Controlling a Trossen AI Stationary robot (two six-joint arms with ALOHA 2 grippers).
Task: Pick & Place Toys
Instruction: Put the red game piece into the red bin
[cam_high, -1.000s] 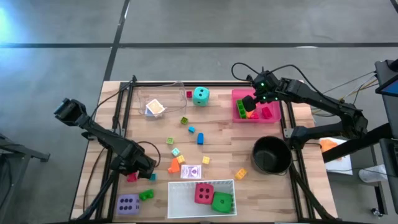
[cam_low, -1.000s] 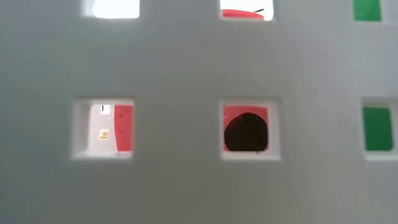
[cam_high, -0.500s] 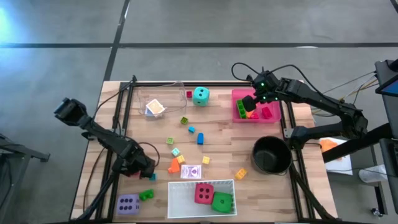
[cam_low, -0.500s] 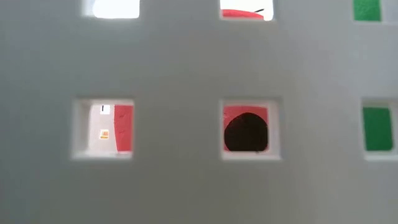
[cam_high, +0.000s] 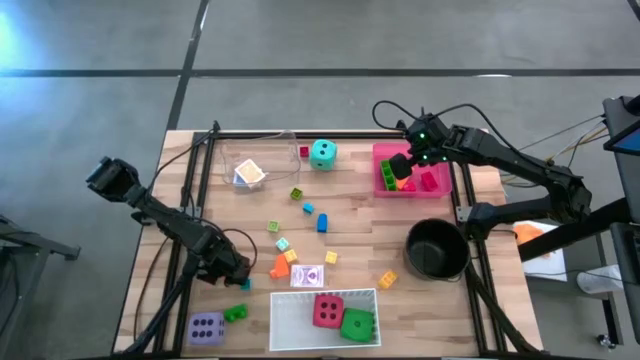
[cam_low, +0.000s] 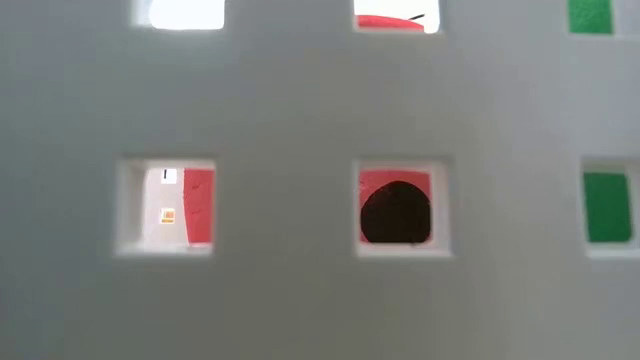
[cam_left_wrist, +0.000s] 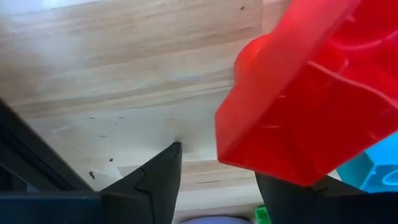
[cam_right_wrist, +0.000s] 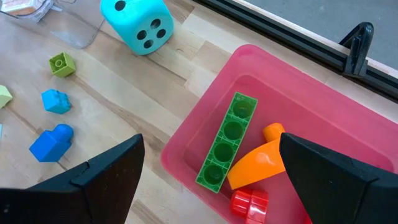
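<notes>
A small red block (cam_left_wrist: 305, 93) lies on the wooden table near its left front. My left gripper (cam_high: 224, 272) points steeply down over it, fingers apart, and hides it in the high view. A teal block (cam_left_wrist: 368, 175) lies beside it. My right gripper (cam_high: 400, 166) hangs open above the pink tray (cam_high: 438, 160), which holds a long green block (cam_right_wrist: 226, 149), an orange piece (cam_right_wrist: 258, 163) and a red block (cam_right_wrist: 249, 204). The teal die (cam_high: 322, 153) sits at the far middle and the purple die (cam_high: 206, 328) at the near left. The red die (cam_high: 327, 311) and green die (cam_high: 357, 324) lie in the white tray (cam_high: 290, 318). My left gripper comes at the red block from above, slanting. One finger (cam_left_wrist: 158, 180) stands clear of the block's edge (cam_left_wrist: 224, 146), with bare table between them. The block hides the tip of the other finger (cam_left_wrist: 298, 196), so I cannot tell whether that finger touches it.
Small blocks and a playing card (cam_high: 308, 276) are scattered over the table's middle. A black pot (cam_high: 436, 250) stands at the right, and a clear tray (cam_high: 250, 165) holding a card at the far left. The white tray's perforated wall (cam_low: 300, 120) fills the low view.
My left gripper has gone down onto the spot where the red block lies and has tipped more steeply downward. The block, which showed beside the fingers a second ago, is now covered in the high view.
</notes>
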